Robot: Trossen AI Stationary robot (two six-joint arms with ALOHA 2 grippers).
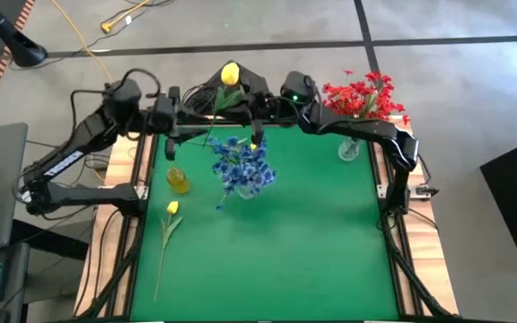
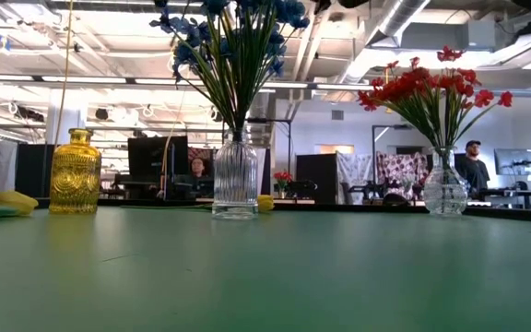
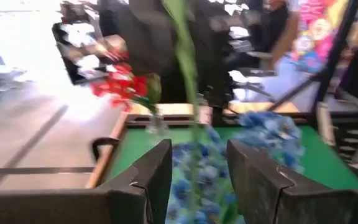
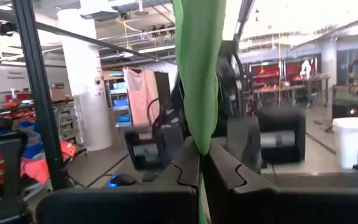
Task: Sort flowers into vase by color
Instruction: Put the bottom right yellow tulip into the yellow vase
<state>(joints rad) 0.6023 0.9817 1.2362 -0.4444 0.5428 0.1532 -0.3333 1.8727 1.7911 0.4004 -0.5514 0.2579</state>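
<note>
Nearest the overhead camera, at the top centre of the frame, a yellow tulip (image 1: 230,74) is held above the far edge of the green table (image 1: 312,242). Its bud points toward the top of the frame and its stem runs down the picture toward the blue flowers (image 1: 243,167), so its long axis lies roughly along the frame's vertical. The right gripper (image 1: 253,126) has its fingers pressed together on this stem; in the right wrist view the green stalk and leaf (image 4: 199,74) rise straight up from between the closed fingers (image 4: 182,171). The left gripper (image 1: 183,126) sits just left of the stem at the same height; the left wrist view shows its fingers (image 3: 154,174) about half apart, with the stem (image 3: 188,74) passing upright through the gap, touching neither that I can tell.

The blue flowers stand in a clear ribbed vase (image 2: 235,177) at mid-table. The red flowers (image 1: 363,94) fill a clear vase (image 2: 445,187) at upper right. An amber vase (image 1: 177,178) stands at left, and a second yellow tulip (image 1: 171,208) lies flat below it, bud toward the top, stem slanting down-left.
</note>
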